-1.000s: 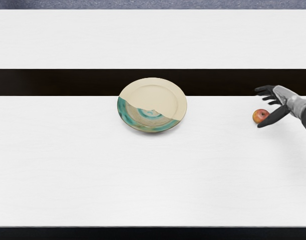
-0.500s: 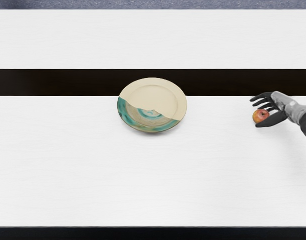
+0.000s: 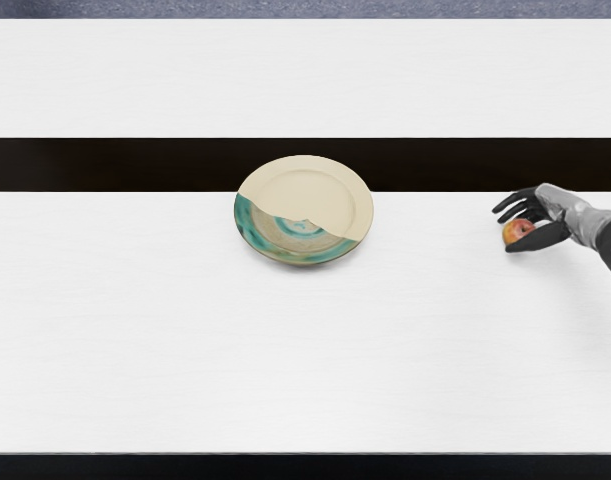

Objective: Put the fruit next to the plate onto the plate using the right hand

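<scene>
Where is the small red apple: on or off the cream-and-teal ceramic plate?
Off: the apple sits on the white table right of the plate, right hand curled around it.

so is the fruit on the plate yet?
No, the apple lies on the table well right of the plate, with the right hand closed around it.

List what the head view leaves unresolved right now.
Head view: apple partly covered by the right hand; whether it is gripped is too small to tell.
Head view: right forearm cut off at the picture's right edge.
Head view: left hand out of frame.
</scene>
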Robot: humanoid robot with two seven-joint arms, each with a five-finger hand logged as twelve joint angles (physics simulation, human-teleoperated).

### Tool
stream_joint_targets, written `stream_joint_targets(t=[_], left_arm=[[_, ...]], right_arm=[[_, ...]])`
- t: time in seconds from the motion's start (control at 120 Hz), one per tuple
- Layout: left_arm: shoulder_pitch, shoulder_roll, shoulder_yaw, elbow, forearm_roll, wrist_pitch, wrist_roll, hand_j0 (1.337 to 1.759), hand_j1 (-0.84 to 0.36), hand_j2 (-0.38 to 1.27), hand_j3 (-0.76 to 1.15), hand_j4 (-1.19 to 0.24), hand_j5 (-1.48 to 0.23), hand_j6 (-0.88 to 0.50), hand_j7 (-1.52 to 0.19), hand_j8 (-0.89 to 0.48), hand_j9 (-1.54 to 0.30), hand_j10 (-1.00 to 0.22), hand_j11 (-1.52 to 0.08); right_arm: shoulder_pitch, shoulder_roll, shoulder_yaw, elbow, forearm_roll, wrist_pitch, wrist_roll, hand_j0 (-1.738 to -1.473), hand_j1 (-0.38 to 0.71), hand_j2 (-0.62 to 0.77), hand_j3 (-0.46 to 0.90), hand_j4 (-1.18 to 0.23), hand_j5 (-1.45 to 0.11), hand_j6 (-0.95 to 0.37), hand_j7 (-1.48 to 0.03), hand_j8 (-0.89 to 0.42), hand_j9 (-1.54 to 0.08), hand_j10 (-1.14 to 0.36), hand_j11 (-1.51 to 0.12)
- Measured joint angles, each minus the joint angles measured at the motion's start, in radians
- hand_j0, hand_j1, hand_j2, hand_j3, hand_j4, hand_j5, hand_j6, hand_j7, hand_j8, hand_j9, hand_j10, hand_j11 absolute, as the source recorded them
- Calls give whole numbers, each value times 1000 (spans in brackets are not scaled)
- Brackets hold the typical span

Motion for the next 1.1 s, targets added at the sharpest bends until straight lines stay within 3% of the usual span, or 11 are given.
stream_joint_targets(t=[0.192, 0.875, 1.1], left_arm=[[0, 0, 0, 0, 0, 0, 0, 1658, 342, 1, 0, -6, -7, -6, -7, -6, -7, -6, -7], [0, 0, 0, 0, 0, 0, 0, 1658, 342, 1, 0, -6, -7, -6, -7, -6, -7, -6, -7], [0, 0, 0, 0, 0, 0, 0, 1658, 343, 1, 0, -6, -7, -6, -7, -6, -7, -6, -7]], right_arm=[[11, -1, 4, 1, 2, 17, -6, -1658, 259, 58, 0, -564, -722, -561, -726, -426, -720, -434, -728], [90, 5, 8, 63, 7, 40, -93, -1658, 249, 111, 0, -558, -739, -563, -731, -459, -733, -470, -733], [120, 49, 8, 80, 7, 40, -141, -1658, 248, 116, 0, -557, -740, -562, -731, -463, -734, -475, -732]])
